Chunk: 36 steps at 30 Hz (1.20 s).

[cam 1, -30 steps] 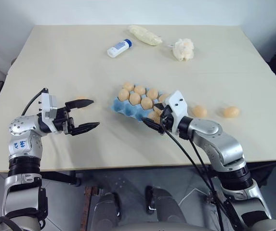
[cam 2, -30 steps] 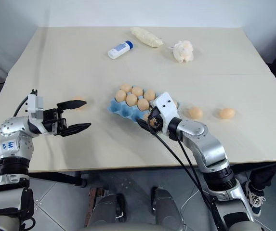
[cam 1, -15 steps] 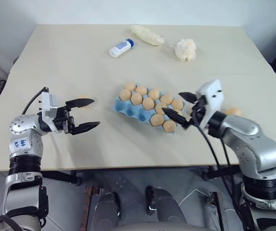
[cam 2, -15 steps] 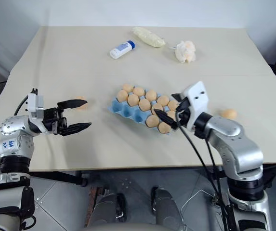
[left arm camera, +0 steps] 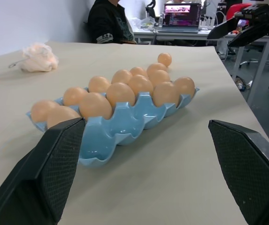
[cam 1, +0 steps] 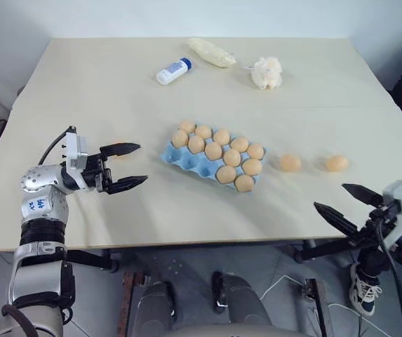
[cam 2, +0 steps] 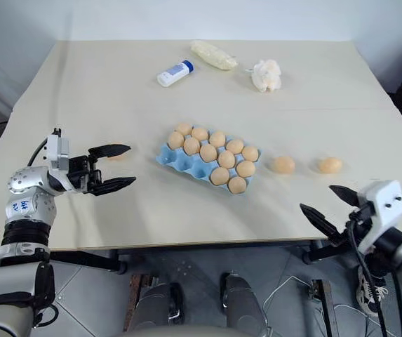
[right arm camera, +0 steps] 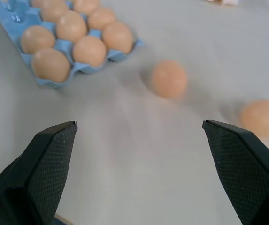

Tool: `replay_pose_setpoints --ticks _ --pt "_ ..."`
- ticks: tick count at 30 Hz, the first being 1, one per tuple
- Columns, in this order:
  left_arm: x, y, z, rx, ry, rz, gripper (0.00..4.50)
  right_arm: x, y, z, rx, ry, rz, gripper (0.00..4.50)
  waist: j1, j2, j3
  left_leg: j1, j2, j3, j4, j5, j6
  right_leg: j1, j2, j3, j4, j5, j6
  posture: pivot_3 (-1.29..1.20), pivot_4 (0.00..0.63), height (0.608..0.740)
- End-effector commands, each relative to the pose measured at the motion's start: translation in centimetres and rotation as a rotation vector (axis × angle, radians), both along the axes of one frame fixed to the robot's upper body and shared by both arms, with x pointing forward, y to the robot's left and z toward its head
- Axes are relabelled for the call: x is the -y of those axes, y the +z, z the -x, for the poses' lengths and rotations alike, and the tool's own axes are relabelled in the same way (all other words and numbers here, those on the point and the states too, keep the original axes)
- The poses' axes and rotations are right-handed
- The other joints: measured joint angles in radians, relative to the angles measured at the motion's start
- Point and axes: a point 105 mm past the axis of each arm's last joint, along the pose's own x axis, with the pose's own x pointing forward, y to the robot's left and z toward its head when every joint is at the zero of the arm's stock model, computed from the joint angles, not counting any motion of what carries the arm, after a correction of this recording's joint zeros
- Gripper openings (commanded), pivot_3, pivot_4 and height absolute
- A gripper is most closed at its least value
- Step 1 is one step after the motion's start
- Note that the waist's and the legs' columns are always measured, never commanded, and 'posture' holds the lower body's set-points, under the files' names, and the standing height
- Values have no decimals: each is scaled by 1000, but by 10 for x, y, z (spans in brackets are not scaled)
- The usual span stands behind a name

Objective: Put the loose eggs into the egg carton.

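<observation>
Right gripper (cam 1: 351,203) withdrew; no legible labels.

Egg carton (cam 1: 211,156) mid-table; two loose eggs (cam 1: 290,163) right; bottle (cam 1: 173,70) behind.

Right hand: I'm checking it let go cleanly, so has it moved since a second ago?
Yes. The right hand, open and empty, has pulled away from the egg carton toward the robot's right, and now hangs above the table's near edge.
</observation>
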Motion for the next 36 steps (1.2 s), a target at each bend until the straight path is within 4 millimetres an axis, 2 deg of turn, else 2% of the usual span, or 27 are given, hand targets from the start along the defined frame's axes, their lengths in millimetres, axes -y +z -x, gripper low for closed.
replay_pose_setpoints --ticks 1,5,13,23,29,35,36 --pt "0 7 -2 30 -7 -5 4500 7 9 3 63 -15 17 4484 0 0 0 0 0 0 0 0 0 0 0 0 0 0 0 0 150 740" --pt "0 8 -2 35 -10 -4 4500 3 9 -11 100 -40 -17 4484 -1 0 0 0 0 0 0 0 0 0 -1 1 0 0 0 0 150 740" --pt "1 11 -1 51 -7 -1 4500 -21 5 -68 183 -91 -86 4484 -2 0 0 0 0 0 0 1 0 -1 -2 1 1 0 -1 0 150 740" --pt "-6 11 7 65 28 1 4500 -21 -13 -124 178 -183 -19 4484 -2 0 0 -1 -1 0 0 0 0 -1 -2 0 2 0 -1 0 150 740" --pt "-7 10 12 68 43 5 4500 -36 -20 -142 153 -136 -60 4484 -7 1 0 0 0 0 1 1 -1 -1 -2 1 6 0 -1 0 150 740" --pt "-7 11 12 70 55 8 4500 -39 -37 -156 85 -153 -79 4484 -6 1 0 0 0 0 2 2 -2 -1 -2 1 7 0 -1 0 150 740" --pt "-7 11 12 71 58 9 4500 -38 -38 -157 81 -165 -81 4313 -6 1 0 0 0 0 2 2 -2 -1 -2 1 7 0 -1 0 150 740"
